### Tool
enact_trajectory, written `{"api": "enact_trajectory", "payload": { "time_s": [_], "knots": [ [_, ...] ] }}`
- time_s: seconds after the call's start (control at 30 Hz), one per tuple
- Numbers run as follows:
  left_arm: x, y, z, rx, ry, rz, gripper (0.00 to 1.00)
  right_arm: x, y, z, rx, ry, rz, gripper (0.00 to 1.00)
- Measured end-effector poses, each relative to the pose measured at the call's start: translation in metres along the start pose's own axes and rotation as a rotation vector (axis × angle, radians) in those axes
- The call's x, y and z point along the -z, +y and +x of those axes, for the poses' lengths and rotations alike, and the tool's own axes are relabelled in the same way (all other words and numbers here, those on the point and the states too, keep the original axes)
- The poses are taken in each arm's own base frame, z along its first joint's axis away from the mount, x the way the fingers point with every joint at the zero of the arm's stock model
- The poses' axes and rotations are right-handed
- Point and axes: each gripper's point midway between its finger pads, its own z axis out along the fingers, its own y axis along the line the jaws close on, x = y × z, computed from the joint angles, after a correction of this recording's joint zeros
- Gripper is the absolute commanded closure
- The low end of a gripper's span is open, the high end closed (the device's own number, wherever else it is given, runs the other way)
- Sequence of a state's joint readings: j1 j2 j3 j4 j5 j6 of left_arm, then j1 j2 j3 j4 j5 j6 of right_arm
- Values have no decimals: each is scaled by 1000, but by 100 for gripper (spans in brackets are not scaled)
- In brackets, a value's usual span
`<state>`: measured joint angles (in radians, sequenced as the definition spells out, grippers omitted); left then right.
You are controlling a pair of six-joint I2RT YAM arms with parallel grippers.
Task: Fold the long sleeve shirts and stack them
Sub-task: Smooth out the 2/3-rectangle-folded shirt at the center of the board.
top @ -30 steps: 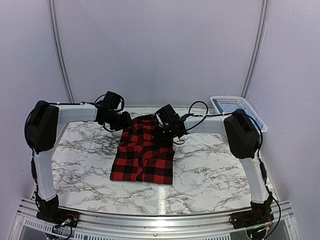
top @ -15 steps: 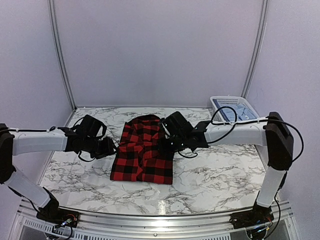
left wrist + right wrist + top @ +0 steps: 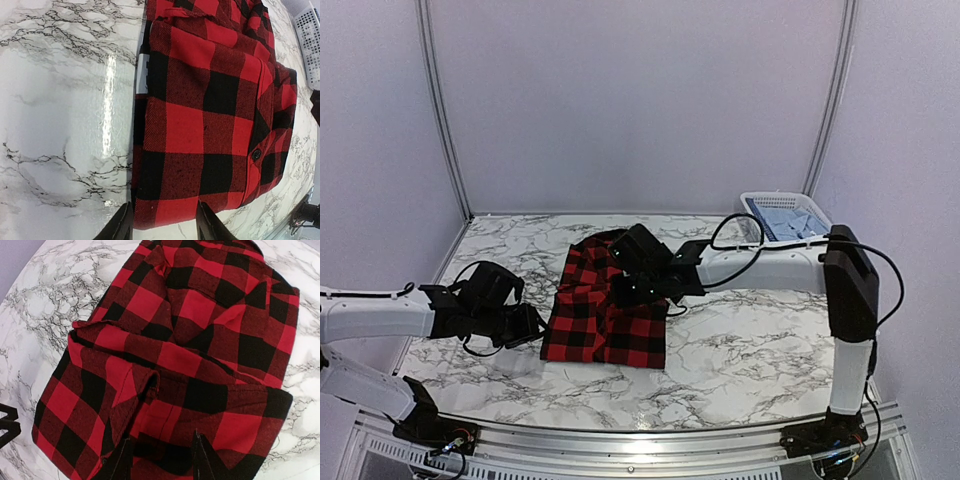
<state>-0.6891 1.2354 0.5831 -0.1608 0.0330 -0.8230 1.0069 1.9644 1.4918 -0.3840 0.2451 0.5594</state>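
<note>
**Top external:** Flat at mid-table (image 3: 740,345), red-and-black check shirt (image 3: 605,312), sleeves tucked in, outline roughly rectangular. Low, just beside its near-left corner, left end effector (image 3: 528,328). Over the cloth's far half, right end effector (image 3: 625,287). Well apart at far right, pale blue shirt (image 3: 788,222) inside white basket (image 3: 828,218).

**Left wrist:** Fingers (image 3: 121,226) part open, nothing between, straddling the hem corner. Probably best to slide under every layer before pinching; otherwise only the top ply may lift.

**Right wrist:** Fingers (image 3: 121,462) apart and empty above rumpled sleeve layers. Likely sound: take the opposite hem corner, raise both corners together, carry hem toward collar, keep edges level so the tucked sleeves do not spill out.
</note>
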Motion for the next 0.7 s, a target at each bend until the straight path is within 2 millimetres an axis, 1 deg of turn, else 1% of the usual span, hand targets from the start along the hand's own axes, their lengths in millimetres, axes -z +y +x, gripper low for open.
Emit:
{"api": "enact_trajectory", "payload": {
  "time_s": [0.07,0.13,0.3,0.4,0.5,0.63,0.7],
  "knots": [
    [1,1,3,5,-2,1,56,-8,3,-3,9,3,15,64],
    [2,2,4,11,-4,2,56,-19,2,0,21,22,39,64],
    [3,0,5,16,-5,8,56,-44,-5,23,49,93,93,62],
    [3,-1,6,14,-4,10,56,-54,-6,30,60,121,111,61],
    [3,-1,6,14,-3,10,56,-60,-6,29,65,127,129,58],
    [3,0,6,14,-2,10,56,-61,-8,24,72,120,163,50],
    [2,0,7,14,-2,10,56,-62,-8,23,75,120,172,48]
  ]
}}
